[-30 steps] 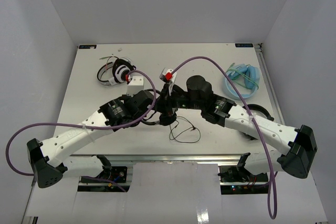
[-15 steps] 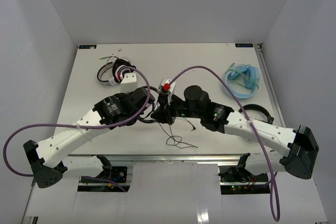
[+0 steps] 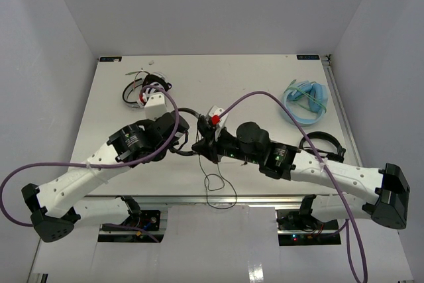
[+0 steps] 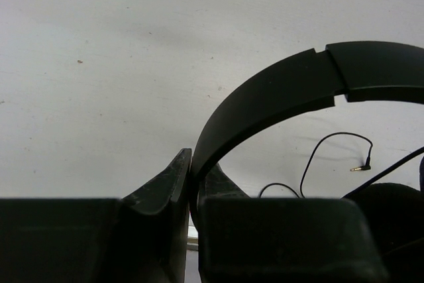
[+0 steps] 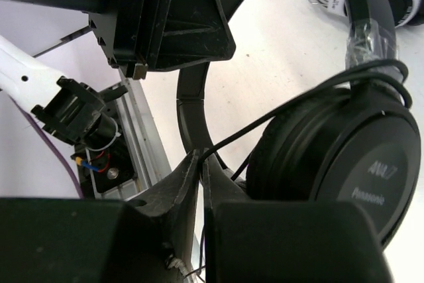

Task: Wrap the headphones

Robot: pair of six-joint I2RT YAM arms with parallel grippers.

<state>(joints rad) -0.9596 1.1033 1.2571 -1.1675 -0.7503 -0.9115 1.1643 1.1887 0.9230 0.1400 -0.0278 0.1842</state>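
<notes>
Right now the black Panasonic headphones (image 5: 311,150) hang above the counter (image 3: 265,77) between the two arms. The left tool (image 4: 191,183) is clamped on the thin headband (image 4: 278,91), which arcs up and to the right from its fingertips. The right tool (image 5: 201,164) is pinched on the thin cable (image 5: 371,71), with the earcup (image 5: 358,170) just to its right. The set looks light. The band seems stiff but springy and smooth enough to swivel in a narrow pinch, so a grip low on the band near an earcup would likely steady it. The cable looks limp and snag-prone, its plug (image 4: 361,168) lying loose beyond the left tool. It probably wants gentle tension, held close to the turn being laid.
</notes>
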